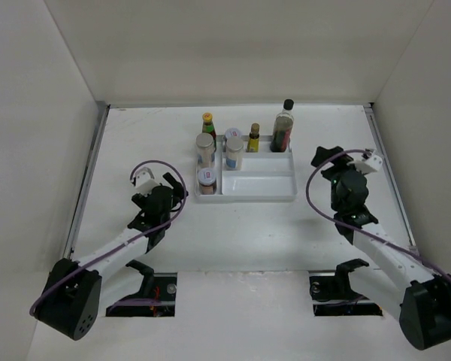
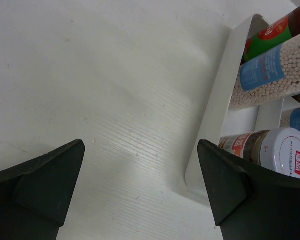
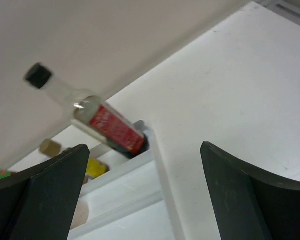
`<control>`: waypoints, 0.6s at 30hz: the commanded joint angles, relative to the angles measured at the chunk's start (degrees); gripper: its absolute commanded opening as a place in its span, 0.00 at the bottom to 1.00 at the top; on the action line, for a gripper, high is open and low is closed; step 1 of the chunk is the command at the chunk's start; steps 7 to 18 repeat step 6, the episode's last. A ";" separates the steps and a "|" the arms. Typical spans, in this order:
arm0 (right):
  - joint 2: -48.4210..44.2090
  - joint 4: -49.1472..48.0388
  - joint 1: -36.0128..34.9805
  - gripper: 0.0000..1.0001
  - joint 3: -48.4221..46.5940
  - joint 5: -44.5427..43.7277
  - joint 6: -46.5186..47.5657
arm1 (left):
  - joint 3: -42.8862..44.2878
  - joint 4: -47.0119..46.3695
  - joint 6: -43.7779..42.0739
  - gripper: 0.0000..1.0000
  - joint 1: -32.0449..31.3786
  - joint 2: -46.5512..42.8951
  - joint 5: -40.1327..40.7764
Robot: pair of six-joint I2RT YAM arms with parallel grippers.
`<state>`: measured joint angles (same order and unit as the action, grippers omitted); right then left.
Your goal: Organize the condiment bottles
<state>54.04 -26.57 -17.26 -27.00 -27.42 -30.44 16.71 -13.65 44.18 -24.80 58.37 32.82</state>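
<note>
The condiment bottles stand in the white divided tray (image 1: 267,186). The tall dark black-capped bottle (image 1: 283,129) is at its back right, a small yellow-capped bottle (image 1: 253,139) beside it, and a sauce bottle (image 1: 208,125) at the back left. Pale-lidded spice jars (image 1: 205,150) (image 1: 233,153) (image 1: 207,180) fill the left compartments. My left gripper (image 1: 167,197) is open and empty just left of the tray; its wrist view shows the tray's edge (image 2: 215,115) and a white-lidded jar (image 2: 272,150). My right gripper (image 1: 329,162) is open and empty right of the tray, facing the tall bottle (image 3: 102,124).
White walls enclose the table at the back and both sides. The tray's large front right compartment (image 1: 267,180) holds nothing. A metal rail (image 1: 86,188) runs along the table's left edge.
</note>
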 commanded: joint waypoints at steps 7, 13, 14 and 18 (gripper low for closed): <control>1.59 -7.53 4.21 1.00 6.35 -0.09 -12.19 | 7.72 8.89 -0.77 1.00 -0.03 -0.36 1.28; 1.59 -7.53 4.21 1.00 6.35 -0.09 -12.19 | 7.72 8.89 -0.77 1.00 -0.03 -0.36 1.28; 1.59 -7.53 4.21 1.00 6.35 -0.09 -12.19 | 7.72 8.89 -0.77 1.00 -0.03 -0.36 1.28; 1.59 -7.53 4.21 1.00 6.35 -0.09 -12.19 | 7.72 8.89 -0.77 1.00 -0.03 -0.36 1.28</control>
